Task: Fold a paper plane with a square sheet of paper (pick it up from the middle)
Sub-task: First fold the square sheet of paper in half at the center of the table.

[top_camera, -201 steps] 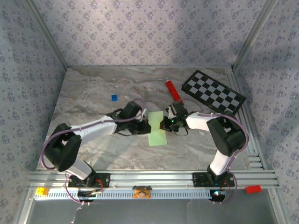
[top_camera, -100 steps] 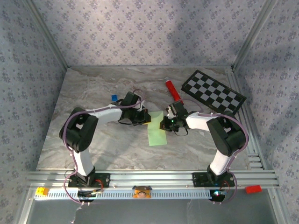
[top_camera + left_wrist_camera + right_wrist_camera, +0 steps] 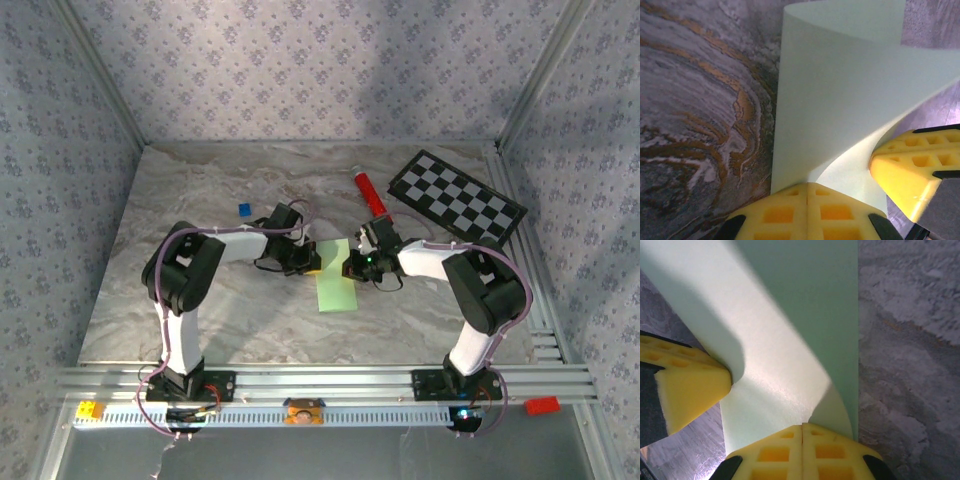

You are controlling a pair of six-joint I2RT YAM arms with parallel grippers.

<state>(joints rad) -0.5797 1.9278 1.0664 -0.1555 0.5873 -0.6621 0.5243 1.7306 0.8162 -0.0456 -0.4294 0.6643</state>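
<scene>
- Sheet of paper: pale green, doubled over into a strip, lying mid-table; its place is unchanged.
- Left gripper: clenched on the sheet's left edge. The arm's elbow has swung inward from the table's left side.
- Right gripper: clenched on the sheet's right edge, unmoved.

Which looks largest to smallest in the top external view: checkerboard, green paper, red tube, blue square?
1. checkerboard
2. green paper, counting the strip that shows
3. red tube
4. blue square
</scene>
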